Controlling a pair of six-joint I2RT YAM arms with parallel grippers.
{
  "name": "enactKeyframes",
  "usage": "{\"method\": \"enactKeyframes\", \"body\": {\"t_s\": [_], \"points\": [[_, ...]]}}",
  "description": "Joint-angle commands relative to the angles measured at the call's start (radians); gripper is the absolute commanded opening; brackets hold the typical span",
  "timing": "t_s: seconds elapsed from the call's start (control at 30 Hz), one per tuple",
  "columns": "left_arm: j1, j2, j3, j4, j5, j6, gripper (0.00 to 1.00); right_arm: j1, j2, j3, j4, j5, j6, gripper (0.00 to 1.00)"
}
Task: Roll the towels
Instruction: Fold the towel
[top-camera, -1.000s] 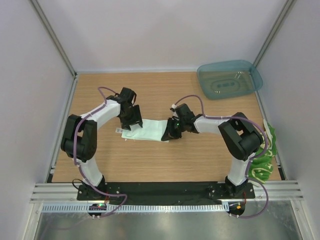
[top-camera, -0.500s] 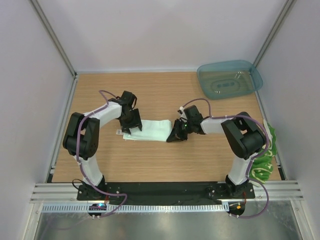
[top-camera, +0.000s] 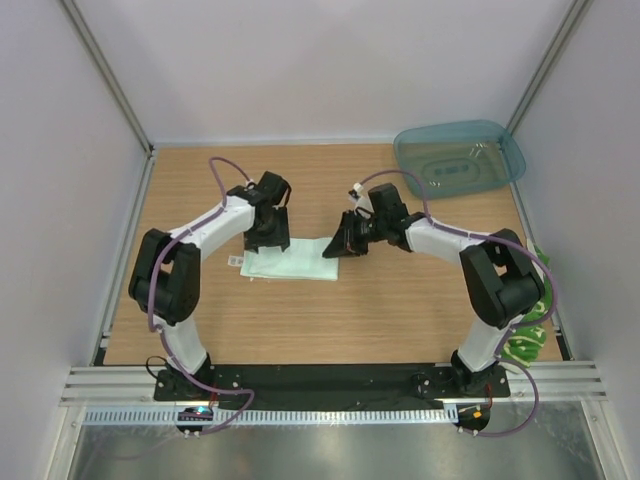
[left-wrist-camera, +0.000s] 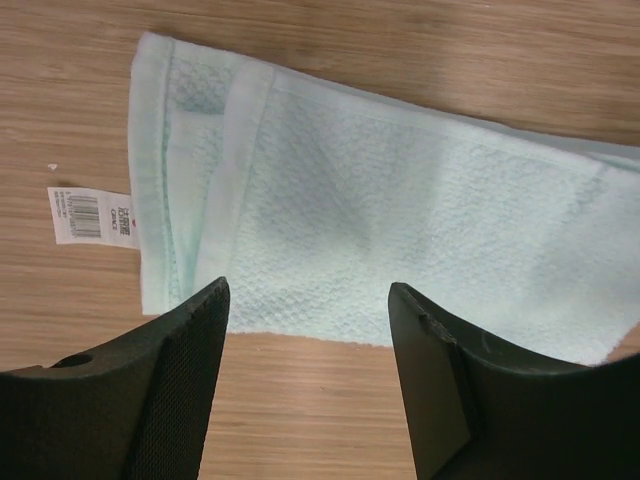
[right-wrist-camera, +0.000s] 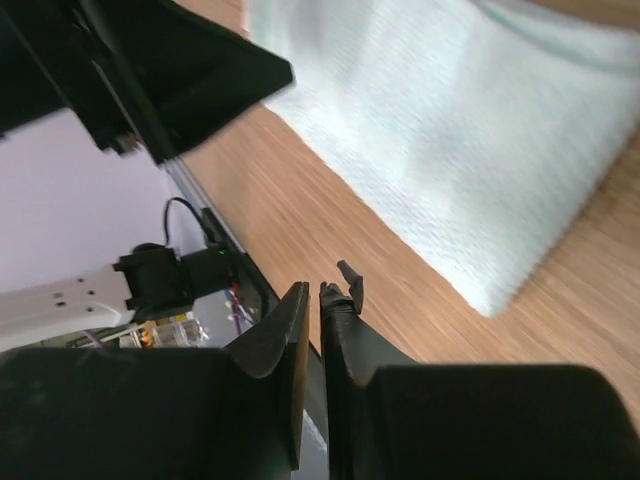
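The pale mint-white towel (top-camera: 292, 260) lies folded flat in a strip on the wooden table, with a white label at its left end (left-wrist-camera: 92, 215). It fills the left wrist view (left-wrist-camera: 400, 240) and shows in the right wrist view (right-wrist-camera: 470, 130). My left gripper (top-camera: 268, 238) hovers over the towel's far left part, jaws open and empty (left-wrist-camera: 308, 300). My right gripper (top-camera: 338, 246) is at the towel's right end, jaws shut with nothing between them (right-wrist-camera: 315, 295). The white towel with green drawings (top-camera: 528, 320) hangs at the table's right edge.
A translucent teal plastic tray (top-camera: 458, 160) stands at the back right corner. White walls and metal posts close in the table on three sides. A black base rail (top-camera: 330, 378) runs along the near edge.
The left gripper barely moved. The right gripper swung up to the towel's right end. The towel now lies flatter and a little further left.
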Motion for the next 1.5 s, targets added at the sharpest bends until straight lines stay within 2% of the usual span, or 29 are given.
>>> {"method": "enactKeyframes", "body": {"t_s": [0.0,0.3,0.53,0.67,1.03,1.3,1.47], "points": [[-0.019,-0.092,0.044,-0.069,-0.066,0.02,0.66,-0.004,-0.004,0.112,0.067,-0.073,0.058,0.17],[-0.019,-0.113,-0.09,0.024,-0.006,-0.01,0.65,-0.054,0.247,0.185,0.233,-0.051,0.139,0.09],[-0.005,-0.048,-0.143,0.084,-0.001,-0.016,0.65,-0.114,0.307,0.136,0.199,-0.004,0.1,0.06],[0.0,-0.002,-0.129,0.1,-0.035,0.013,0.64,-0.12,0.268,0.075,0.126,0.065,0.044,0.06],[0.0,0.114,0.018,0.106,-0.066,0.103,0.61,-0.114,0.028,-0.175,0.124,0.17,0.072,0.05],[-0.016,0.092,0.141,0.025,-0.098,0.183,0.64,-0.067,-0.096,-0.111,-0.06,0.222,-0.008,0.05],[-0.087,0.023,0.222,-0.074,-0.256,0.232,0.67,-0.067,-0.185,-0.053,-0.199,0.337,-0.069,0.07]]}}
